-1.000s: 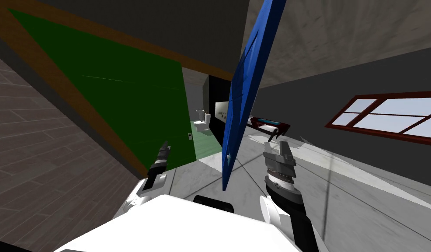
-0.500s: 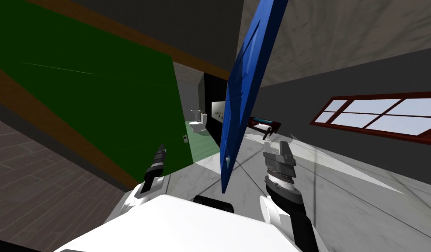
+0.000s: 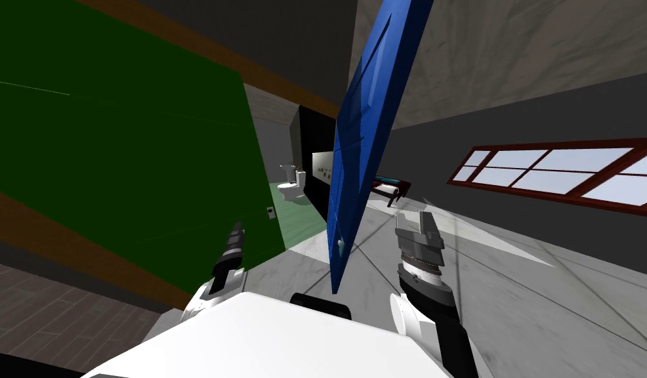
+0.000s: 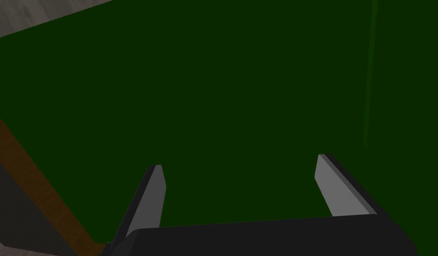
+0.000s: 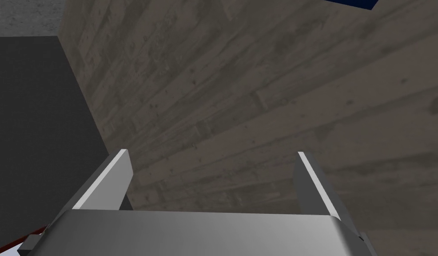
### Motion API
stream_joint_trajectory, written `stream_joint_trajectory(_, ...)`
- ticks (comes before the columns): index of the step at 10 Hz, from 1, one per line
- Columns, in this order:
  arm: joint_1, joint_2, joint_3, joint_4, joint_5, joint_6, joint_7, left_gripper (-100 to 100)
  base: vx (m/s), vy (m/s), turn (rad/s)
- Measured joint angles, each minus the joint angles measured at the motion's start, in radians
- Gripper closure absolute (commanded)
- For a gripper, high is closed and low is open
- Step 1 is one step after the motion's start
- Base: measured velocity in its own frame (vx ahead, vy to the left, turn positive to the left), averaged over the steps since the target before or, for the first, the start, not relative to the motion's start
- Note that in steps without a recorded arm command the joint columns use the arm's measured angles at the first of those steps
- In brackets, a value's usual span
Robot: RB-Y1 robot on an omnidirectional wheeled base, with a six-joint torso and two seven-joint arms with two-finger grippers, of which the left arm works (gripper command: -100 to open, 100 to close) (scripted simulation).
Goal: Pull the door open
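Two doors | blue door [image 3: 355,151] edge-on ahead; green door [image 3: 151,151] left; toilet [image 3: 291,187] beyond

Left gripper [image 4: 239,161] spread wide before flat green surface [image 4: 236,89].

The left end effector [image 4: 240,162] has two thin, light grey blade fingers [image 4: 153,200] on a matt black box. The right end effector [image 5: 213,153] carries like blades on a brushed grey body (its wrist [image 3: 420,266] is ringed with ribbed grey bands), then a black forearm [image 3: 450,335] and a white elbow cap [image 3: 406,318].
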Motion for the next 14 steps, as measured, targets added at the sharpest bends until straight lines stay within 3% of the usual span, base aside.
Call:
stream_joint_trajectory(7,-0.067,-0.023,0.135,0.164,-0.03,-0.031,-0.001,-100,0.078,0.058,-0.12)
stream_joint_trajectory(8,-0.065,-0.034,0.15,0.168,-0.034,-0.031,0.002,-100,0.082,0.054,-0.1)
stream_joint_trajectory(14,-0.119,-0.057,0.255,0.314,-0.055,-0.069,-0.002,-100,0.056,0.058,-0.143)
